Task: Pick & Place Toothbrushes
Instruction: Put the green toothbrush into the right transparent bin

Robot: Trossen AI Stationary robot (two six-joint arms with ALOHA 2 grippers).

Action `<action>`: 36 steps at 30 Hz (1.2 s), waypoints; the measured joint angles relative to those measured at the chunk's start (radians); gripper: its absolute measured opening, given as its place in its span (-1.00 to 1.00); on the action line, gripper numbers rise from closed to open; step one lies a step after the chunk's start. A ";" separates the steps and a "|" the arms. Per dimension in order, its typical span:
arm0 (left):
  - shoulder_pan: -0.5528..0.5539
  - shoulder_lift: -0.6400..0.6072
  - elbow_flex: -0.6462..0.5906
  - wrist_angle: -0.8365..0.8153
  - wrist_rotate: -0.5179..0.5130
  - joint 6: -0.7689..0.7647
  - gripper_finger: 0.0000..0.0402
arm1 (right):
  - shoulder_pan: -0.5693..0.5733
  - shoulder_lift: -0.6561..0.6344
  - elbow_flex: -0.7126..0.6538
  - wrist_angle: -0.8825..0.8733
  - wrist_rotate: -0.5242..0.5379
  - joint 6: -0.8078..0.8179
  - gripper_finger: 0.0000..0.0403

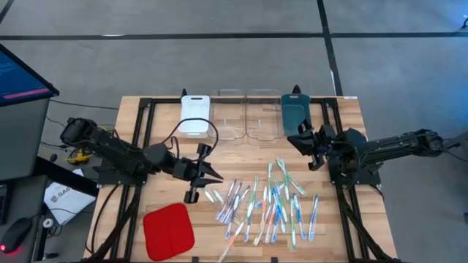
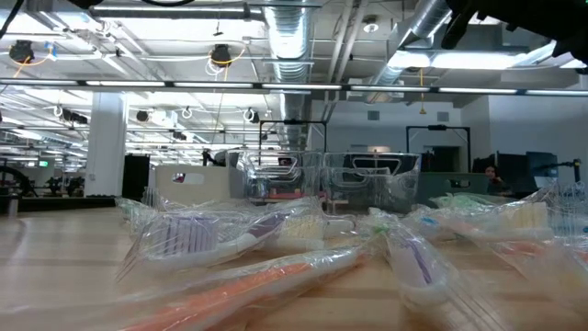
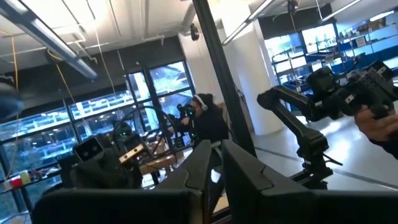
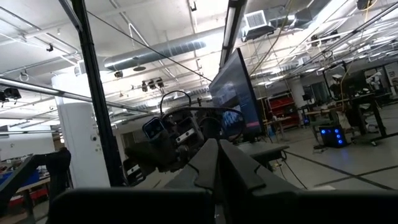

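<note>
Toothbrushes (image 1: 272, 207): about twenty lay loose on the worktop (image 1: 131, 124); overlaps blocked an exact count
Trays: four stood in a row — one white (image 1: 195, 115), two clear (image 1: 228, 117), one teal (image 1: 294, 111)
Red pad (image 1: 168, 230): one
Arms: two
Grippers: two — left (image 1: 213, 174), right (image 1: 297, 137)

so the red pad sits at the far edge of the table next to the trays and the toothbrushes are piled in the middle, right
Not quite. The high view shows the red pad at the near edge, on the left arm's side, well apart from the trays along the far edge. The toothbrushes do lie piled mid-table.
</note>
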 joint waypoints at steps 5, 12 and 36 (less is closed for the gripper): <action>0.000 0.000 0.000 -0.007 0.000 0.000 -0.84 | 0.000 0.000 0.000 -0.028 0.000 0.008 -0.95; 0.000 -0.001 0.000 -0.019 -0.001 0.000 -0.84 | 0.000 0.000 0.092 -0.396 0.001 0.167 -0.89; 0.002 -0.011 -0.001 -0.149 -0.013 -0.023 -0.84 | 0.451 0.109 0.146 -0.984 0.206 1.152 -0.51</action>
